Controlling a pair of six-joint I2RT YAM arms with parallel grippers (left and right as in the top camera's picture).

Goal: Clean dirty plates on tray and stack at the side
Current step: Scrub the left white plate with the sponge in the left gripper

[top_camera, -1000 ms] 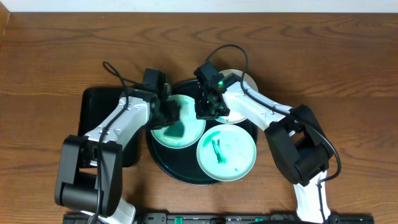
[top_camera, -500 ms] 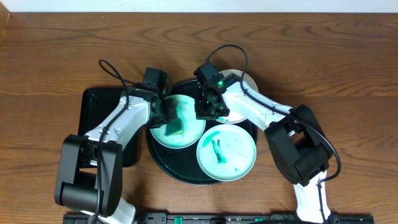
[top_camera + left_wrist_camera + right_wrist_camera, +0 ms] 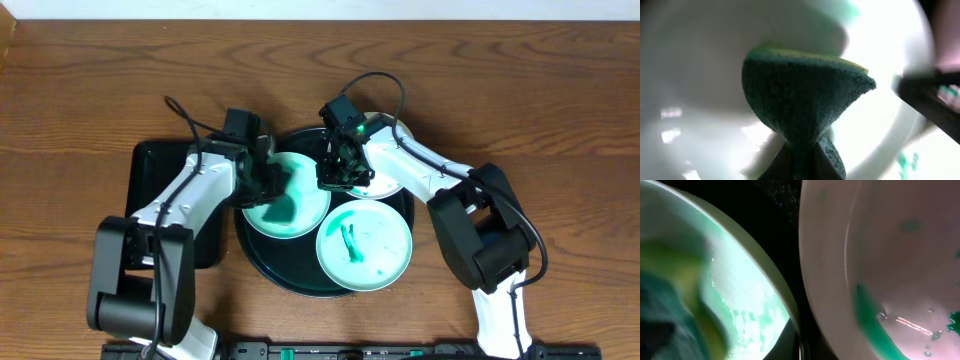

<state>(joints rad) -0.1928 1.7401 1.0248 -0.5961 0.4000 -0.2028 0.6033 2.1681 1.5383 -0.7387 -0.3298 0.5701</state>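
- Left gripper (image 3: 268, 183) is clamping its fingers together on a green sponge (image 3: 800, 95), pinching it so the sponge is fanning out below them.
- Behind and to the left, a rectangular black tray (image 3: 150, 172) is lying on the wooden worktop (image 3: 560, 90), with the left arm reaching across it.
- The sponge is pressing onto the left plate (image 3: 305, 217), which is sitting in the left half of the round black tray (image 3: 275, 262); this plate is showing a pale green film over most of its face.
- The right gripper (image 3: 338, 180) is pinching the left plate's right rim, crowding the gap between that plate and the back plate (image 3: 383, 187). It is closed on the rim, as the wrist view is showing the plate's edge at its fingers.
- The back plate is lying partly under the right arm, at the tray's far right.
- The front plate (image 3: 388, 255) is sitting near the tray's front edge, white with a short green smear (image 3: 350, 243) left of its middle and faint green specks around it.
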